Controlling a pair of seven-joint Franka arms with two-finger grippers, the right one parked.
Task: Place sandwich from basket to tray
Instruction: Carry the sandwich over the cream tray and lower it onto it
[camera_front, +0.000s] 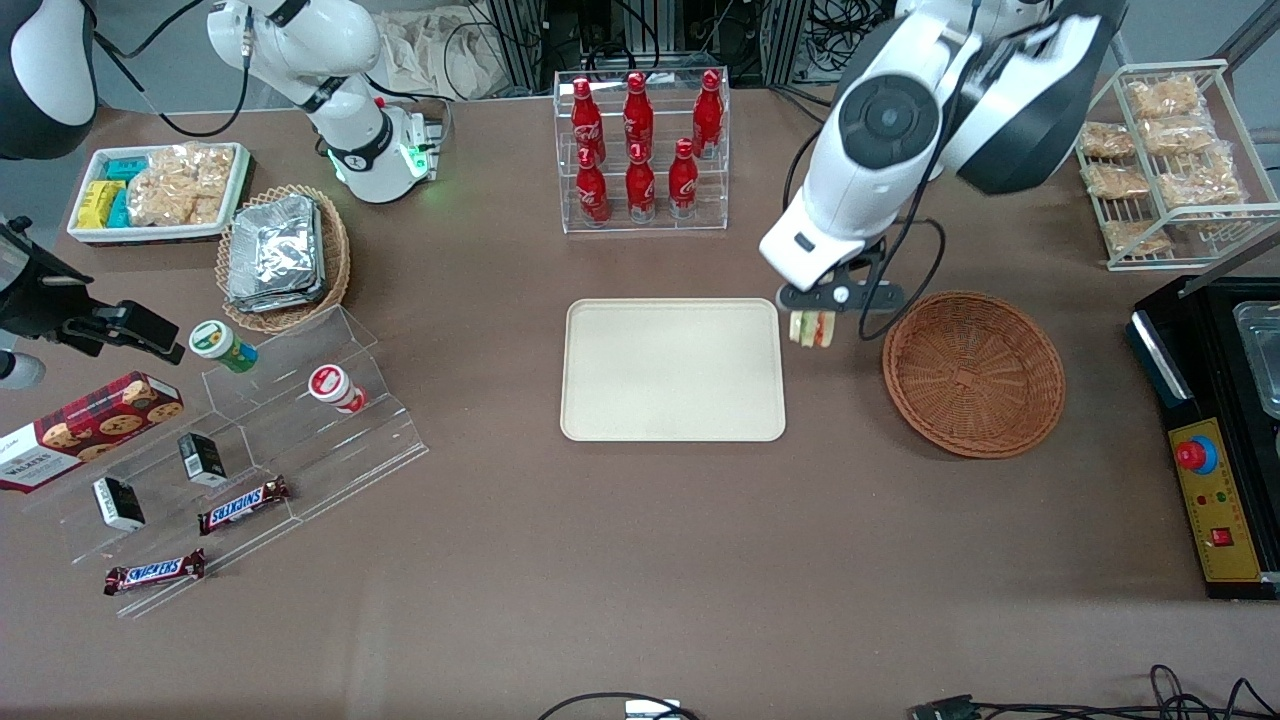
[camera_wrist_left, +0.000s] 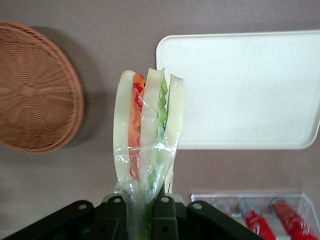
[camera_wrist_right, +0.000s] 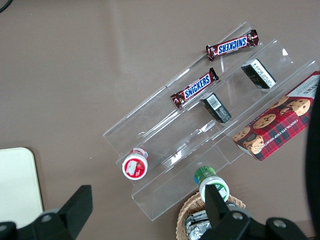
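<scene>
While my gripper (camera_front: 812, 322) hangs above the bare tabletop between the tray (camera_front: 672, 370) and the basket (camera_front: 973, 372), it pinches the sandwich (camera_front: 811, 329) by its narrow wrapped end, my fingers (camera_wrist_left: 165, 220) pressed against the clear film on either side. The wedge sticks straight out from between them, held clear of the table: white bread slices with a red-orange layer and a green leafy layer between, all under crinkled wrap. From the front it sits just beside the tray's short edge, on the side toward the basket, touching neither. The reddish-brown wicker basket holds nothing, and the cream tray is bare.

Farther from the front camera than the tray, a clear acrylic rack (camera_front: 642, 150) holds red Coca-Cola bottles (camera_front: 640, 185) with white script on them. Toward the parked arm's end of the table, a stepped clear display (camera_wrist_right: 210, 130) carries two Snickers bars (camera_wrist_right: 195, 88), two small dark boxes (camera_wrist_right: 215, 107) whose print I cannot read, and two small lidded cups (camera_wrist_right: 135, 166). Beside it lies a red tartan Walkers box (camera_front: 85, 428) marked as chocolate chip shortbread. A lighter wicker basket (camera_front: 335, 262) there holds foil packets (camera_front: 272, 252), and a white tray (camera_front: 155, 190) holds snack bags.
</scene>
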